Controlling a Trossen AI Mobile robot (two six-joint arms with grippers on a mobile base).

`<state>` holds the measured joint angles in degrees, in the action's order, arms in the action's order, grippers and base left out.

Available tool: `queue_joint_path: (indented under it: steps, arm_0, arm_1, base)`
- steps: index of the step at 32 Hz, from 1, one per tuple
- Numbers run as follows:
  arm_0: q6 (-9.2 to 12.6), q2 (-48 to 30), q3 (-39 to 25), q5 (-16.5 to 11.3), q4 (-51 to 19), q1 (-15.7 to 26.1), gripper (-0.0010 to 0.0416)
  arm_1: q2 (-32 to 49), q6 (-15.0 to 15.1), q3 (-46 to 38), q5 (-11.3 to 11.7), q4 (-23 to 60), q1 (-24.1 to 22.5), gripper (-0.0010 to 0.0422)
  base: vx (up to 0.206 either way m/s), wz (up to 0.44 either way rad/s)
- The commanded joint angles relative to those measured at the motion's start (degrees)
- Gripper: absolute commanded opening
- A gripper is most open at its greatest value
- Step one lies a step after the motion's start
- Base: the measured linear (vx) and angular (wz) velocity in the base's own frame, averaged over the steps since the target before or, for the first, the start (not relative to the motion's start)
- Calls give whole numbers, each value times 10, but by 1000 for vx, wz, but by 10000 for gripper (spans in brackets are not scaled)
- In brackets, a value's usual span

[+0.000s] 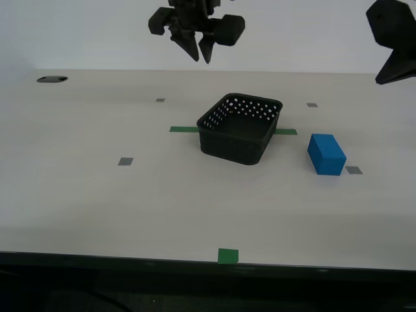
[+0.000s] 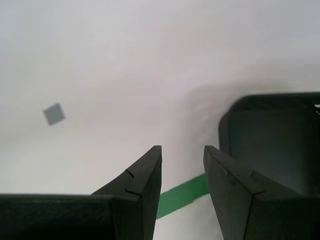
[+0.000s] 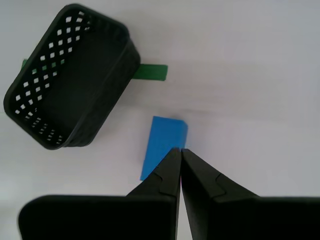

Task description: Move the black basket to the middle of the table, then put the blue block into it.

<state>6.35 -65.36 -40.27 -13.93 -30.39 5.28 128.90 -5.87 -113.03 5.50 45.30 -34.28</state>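
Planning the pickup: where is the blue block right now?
The blue block lies on the table toward the exterior view's right, beside the black basket but apart from it, next to a small grey mark.

Black basket (image 1: 240, 128): small, rectangular, rounded corners, low walls pierced by rows of square holes; upright, open side up, nothing inside. Sits on the green tape strip (image 1: 184, 129), which shows on both sides of it.
Basket vs jaws: below and just to one side of my second gripper (image 2: 183, 152), jaws parted; well apart from my first gripper (image 3: 180, 151).
Blue block (image 3: 162, 145): solid bright blue, rectangular, plain faces; lies flat on the table (image 1: 97, 208), outside the basket, near its wall, not touching.
Block vs jaws: directly beneath my first gripper's closed tips; contact cannot be told.
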Motion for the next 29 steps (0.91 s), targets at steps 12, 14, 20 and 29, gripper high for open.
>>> queue_joint_path:
  steps: [12,14,20,29]
  arm_0:
    - [-14,-283,-176,97,-54,116,3]
    - [-16,-294,-200,99,-74,116,3]
    - [-5,-319,-220,90,-153,126,3]
    - [4,-322,-192,75,-106,132,3]
  arm_1:
    - [-8,66,-40,1,56,130,105]
    - [-8,69,-40,1,56,135,105]
    - [-8,71,-40,-6,47,143,105]
    - [-8,70,-40,-3,61,144,105]
  base:
    - [0,0]
    - [0,0]
    - [0,0]
    - [0,0]
